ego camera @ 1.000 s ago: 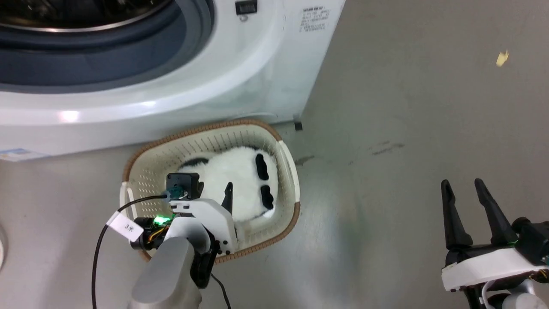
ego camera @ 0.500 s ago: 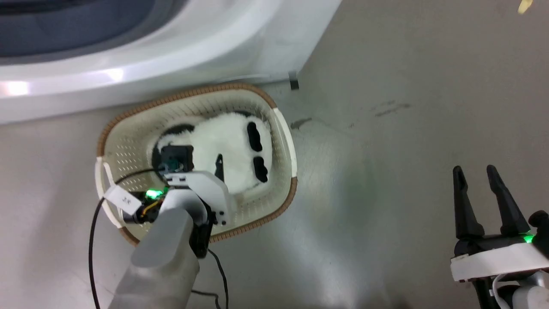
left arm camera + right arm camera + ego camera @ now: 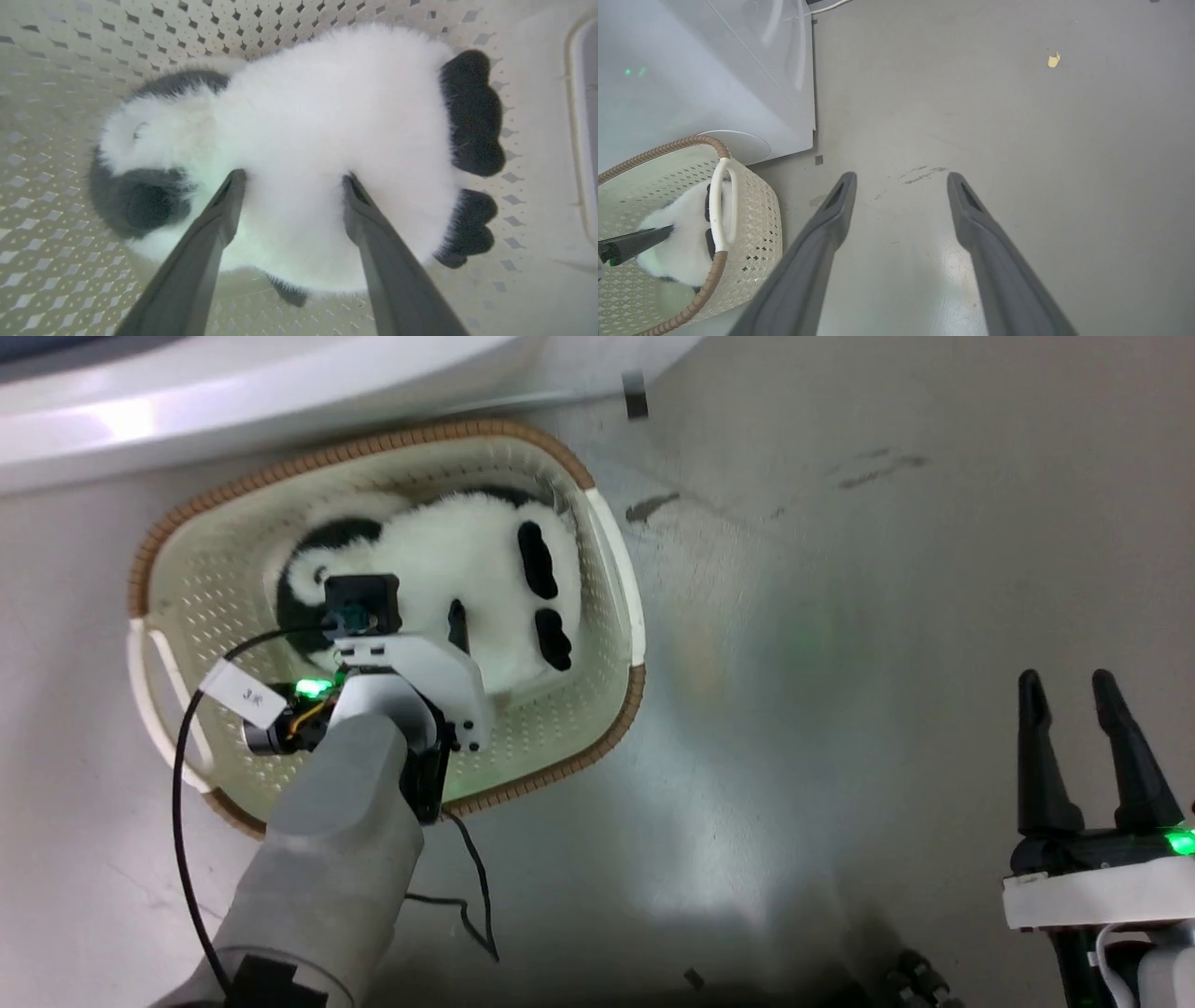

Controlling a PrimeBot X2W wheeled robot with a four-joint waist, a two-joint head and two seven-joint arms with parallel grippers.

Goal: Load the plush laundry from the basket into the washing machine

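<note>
Left end effector [image 3: 290, 176] down in basket [image 3: 205, 579], spread astride plush laundry [image 3: 327, 116], right end effector [image 3: 1064, 677] spread

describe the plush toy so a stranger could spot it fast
Find the white washer; on the floor in front of it sits an oval cream basket with a brown rim. Inside lies the toy: fluffy white with black patches, the one furry thing there.
</note>
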